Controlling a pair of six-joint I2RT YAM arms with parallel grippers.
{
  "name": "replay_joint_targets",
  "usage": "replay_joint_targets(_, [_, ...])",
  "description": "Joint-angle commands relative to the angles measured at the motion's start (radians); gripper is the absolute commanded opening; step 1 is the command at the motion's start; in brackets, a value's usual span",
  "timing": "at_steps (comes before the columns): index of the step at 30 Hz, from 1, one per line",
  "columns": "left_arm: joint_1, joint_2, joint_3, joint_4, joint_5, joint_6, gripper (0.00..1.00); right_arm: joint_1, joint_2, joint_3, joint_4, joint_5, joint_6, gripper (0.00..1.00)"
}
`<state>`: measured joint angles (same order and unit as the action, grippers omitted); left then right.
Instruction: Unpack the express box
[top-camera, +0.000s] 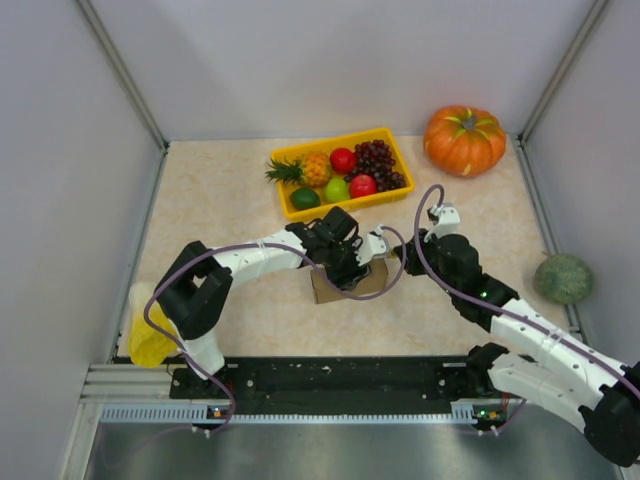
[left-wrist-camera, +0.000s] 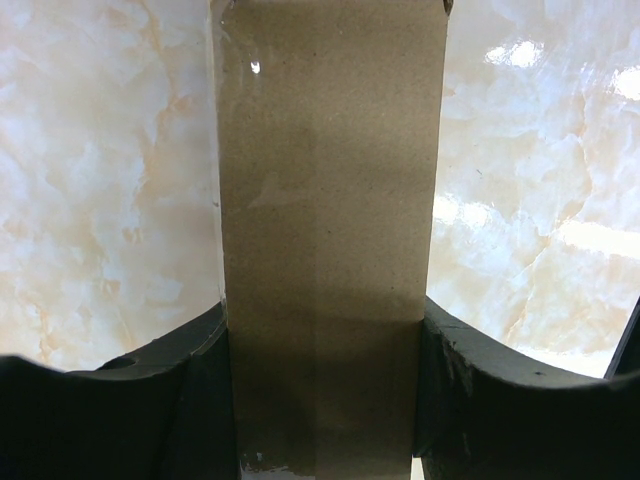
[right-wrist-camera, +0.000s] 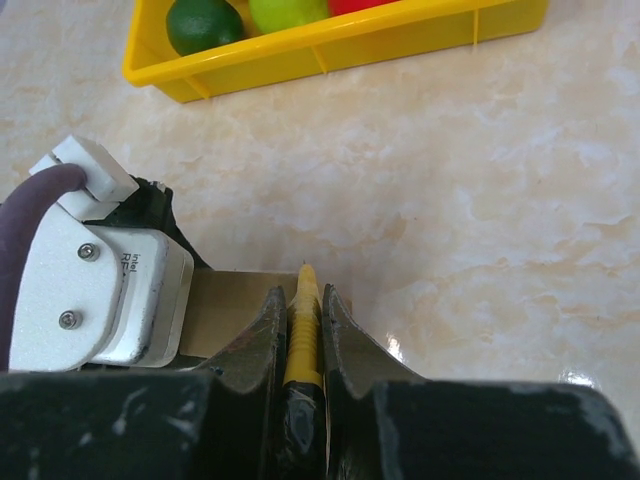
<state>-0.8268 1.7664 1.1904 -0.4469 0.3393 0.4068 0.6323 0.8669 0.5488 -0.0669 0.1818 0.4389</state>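
plain brown express box, yellow tool

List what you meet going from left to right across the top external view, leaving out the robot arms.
A yellow object by the left arm's base → yellow fruit tray → orange pumpkin → green gourd. The express box sits in front of the tray, in the same span, so it is left out.
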Motion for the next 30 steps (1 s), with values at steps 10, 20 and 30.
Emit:
replay_joint_targets(10, [-0.005,0.107,-0.018,-0.049,-0.164,-0.036,0.13,0.05,-0.003,-0.084,-0.045,-0.062,0.076,0.0])
replay_joint_targets(20, [0.0,0.113,-0.017,-0.047,-0.189,-0.048,0.12,0.058,-0.077,-0.059,-0.186,-0.056,0.061,0.0])
replay_joint_targets(30, [0.005,0.128,-0.009,-0.042,-0.213,-0.057,0.12,0.056,-0.094,-0.066,-0.217,-0.09,0.06,0.0])
